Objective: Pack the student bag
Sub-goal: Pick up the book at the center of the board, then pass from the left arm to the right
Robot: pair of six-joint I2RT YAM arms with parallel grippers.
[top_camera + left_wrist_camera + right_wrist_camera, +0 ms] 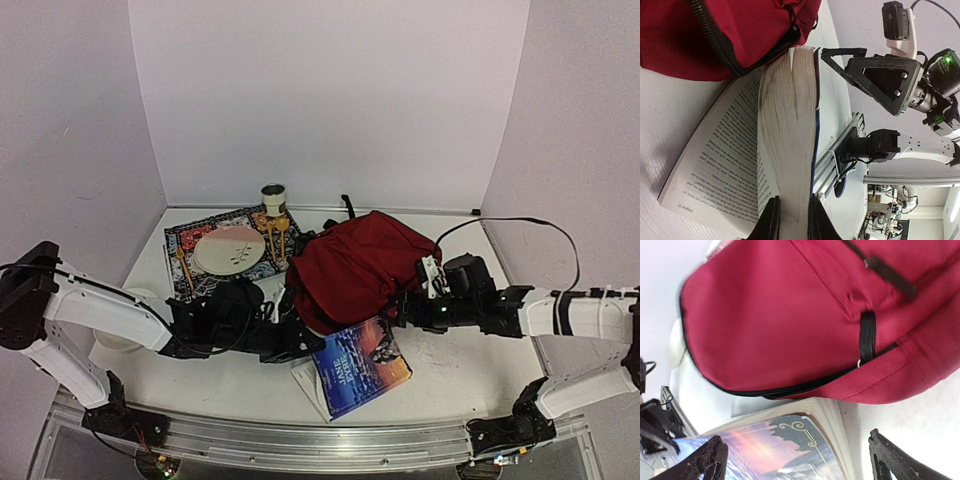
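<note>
The student bag (355, 265), a dark-red backpack with a black zipper, lies in the middle of the table. Against its near edge lies a book (362, 368) with a blue illustrated cover. In the left wrist view the book (790, 115) is partly fanned open, with printed pages lying flat beside a thick block of leaves. My left gripper (792, 220) is shut on that block together with the blue cover, one finger on each side. My right gripper (797, 465) stands wide open just above the book's cover (775, 450), right by the bag (790, 315), holding nothing.
At the back left lies a patterned placemat (195, 235) with a pale plate (230, 250), wooden utensils (275, 235) and a cup (274, 198). A white bowl-like object (125, 335) sits under the left arm. A metal rail (300, 440) runs along the near table edge.
</note>
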